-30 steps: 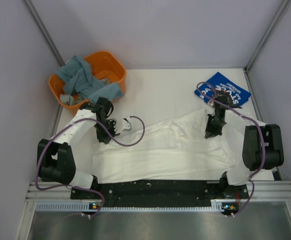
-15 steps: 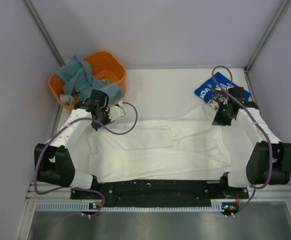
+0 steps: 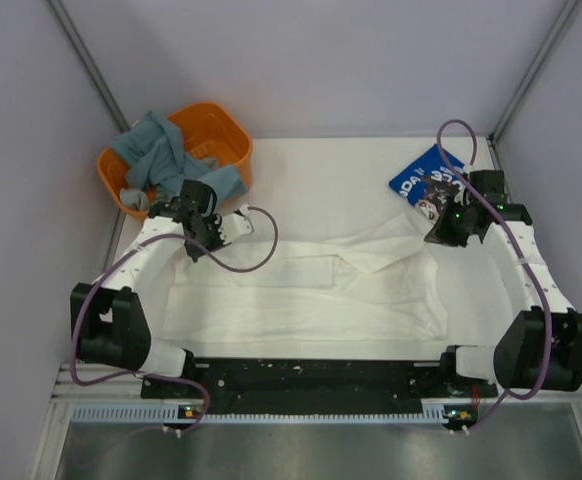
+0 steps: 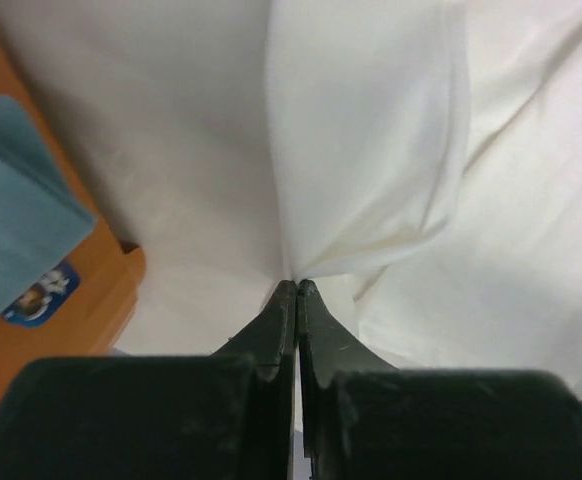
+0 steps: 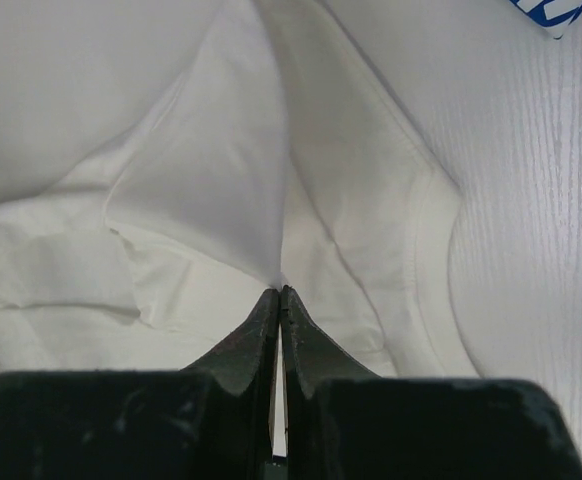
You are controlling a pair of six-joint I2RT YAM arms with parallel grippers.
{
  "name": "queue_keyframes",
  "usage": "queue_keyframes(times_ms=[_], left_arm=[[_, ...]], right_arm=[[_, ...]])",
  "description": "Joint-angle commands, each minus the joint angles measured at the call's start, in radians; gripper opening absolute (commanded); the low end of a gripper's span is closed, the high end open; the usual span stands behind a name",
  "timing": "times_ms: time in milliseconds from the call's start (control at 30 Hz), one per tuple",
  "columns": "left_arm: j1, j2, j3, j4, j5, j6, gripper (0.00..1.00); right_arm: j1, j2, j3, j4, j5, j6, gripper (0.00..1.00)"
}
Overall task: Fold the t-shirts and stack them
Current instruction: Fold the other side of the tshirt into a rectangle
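Over the last second both arms have swung outward, the right gripper (image 3: 435, 237) toward 2 o'clock and the left gripper (image 3: 193, 250) toward 10 o'clock. This has drawn the white t-shirt (image 3: 301, 300) wider across the table (image 3: 321, 170). Each gripper's jaws are pressed together, pinching a fold of the white cloth. The blue t-shirt (image 3: 416, 183) lies at 2 o'clock, partly under the right arm. The orange basket (image 3: 226, 135) sits at 10 o'clock, holding grey-blue cloth (image 3: 156, 150).

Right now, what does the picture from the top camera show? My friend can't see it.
A white shirt lies spread on a table, with the left tool and right tool each pinching a far edge. A blue shirt lies far right; an orange basket of grey-blue clothes sits far left.
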Motion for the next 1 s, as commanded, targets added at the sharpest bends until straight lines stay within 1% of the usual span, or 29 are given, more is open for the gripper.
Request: queue_keyframes(times_ms=[0, 33, 100, 167, 233, 300, 467, 600, 700, 800, 867, 967], left_arm=[[0.003, 0.046, -0.037, -0.068, 0.106, 0.055, 0.03], [0.003, 0.051, -0.040, -0.099, 0.142, 0.072, 0.06], [0.000, 0.065, -0.053, -0.146, 0.185, 0.103, 0.16], [0.000, 0.076, -0.068, -0.194, 0.202, 0.120, 0.28], [0.000, 0.079, -0.082, -0.228, 0.212, 0.135, 0.36], [-0.006, 0.068, -0.106, -0.251, 0.220, 0.150, 0.41], [-0.018, 0.027, -0.158, -0.231, 0.205, 0.163, 0.43], [-0.023, 0.042, -0.178, -0.145, 0.147, 0.085, 0.48], [-0.039, 0.057, -0.198, -0.095, 0.085, 0.014, 0.49], [-0.052, 0.060, -0.227, -0.061, 0.045, -0.012, 0.50], [-0.056, 0.071, -0.234, -0.062, 0.044, -0.027, 0.50], [-0.064, 0.092, -0.228, -0.093, 0.077, -0.043, 0.50]], right_arm=[[-0.007, -0.018, 0.014, 0.003, -0.031, 0.002, 0.00], [-0.007, -0.018, 0.014, 0.003, -0.031, 0.000, 0.00], [-0.007, -0.014, 0.013, 0.005, -0.032, -0.001, 0.00], [-0.007, -0.011, 0.007, 0.008, -0.032, -0.001, 0.00], [-0.007, -0.013, 0.001, 0.008, -0.029, -0.003, 0.00], [-0.007, -0.011, -0.003, 0.008, -0.028, -0.007, 0.00], [-0.007, -0.010, -0.007, 0.013, -0.031, -0.007, 0.00], [-0.007, -0.007, -0.010, 0.020, -0.034, -0.007, 0.00], [-0.007, -0.008, -0.013, 0.022, -0.034, -0.007, 0.00], [-0.007, -0.008, -0.016, 0.022, -0.034, -0.012, 0.00], [-0.007, -0.005, -0.018, 0.026, -0.032, -0.014, 0.00], [-0.007, -0.002, -0.019, 0.029, -0.032, -0.014, 0.00]])
